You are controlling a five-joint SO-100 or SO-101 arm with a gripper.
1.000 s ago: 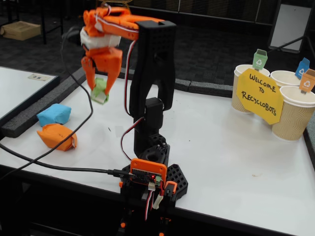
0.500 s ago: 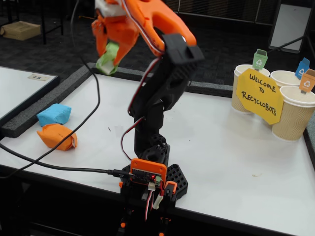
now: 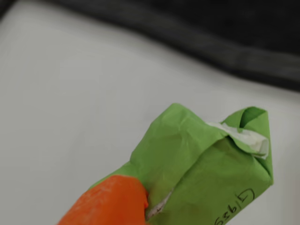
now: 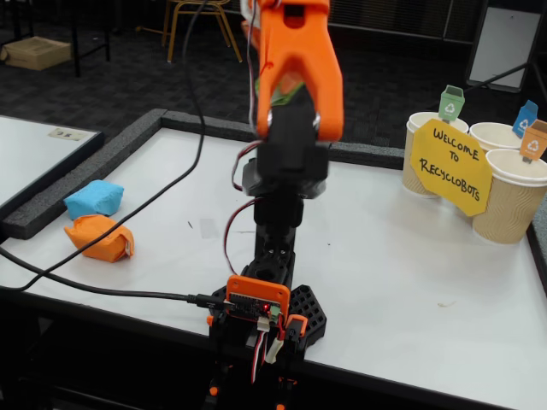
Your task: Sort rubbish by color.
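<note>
**Materials and finish**

Green wad (image 3: 206, 173): creased matt paper, a strip of white tape at its 1 o'clock corner. Finger (image 3: 110, 201): smooth orange plastic, slight sheen. Arm (image 4: 295, 64): orange and black plastic, matt. Table (image 4: 402, 256): smooth white top, faintly glossy. Cups (image 4: 513, 201): ribbed paper. Blue wad (image 4: 94, 198) and orange wad (image 4: 101, 237): crumpled paper.

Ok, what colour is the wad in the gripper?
Green, with a strip of white tape; the paper wad shows best in the wrist view.

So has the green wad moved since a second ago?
Yes. The green wad, held in the gripper, has swung rightward in the fixed view, away from the blue wad and toward the cups.
</note>
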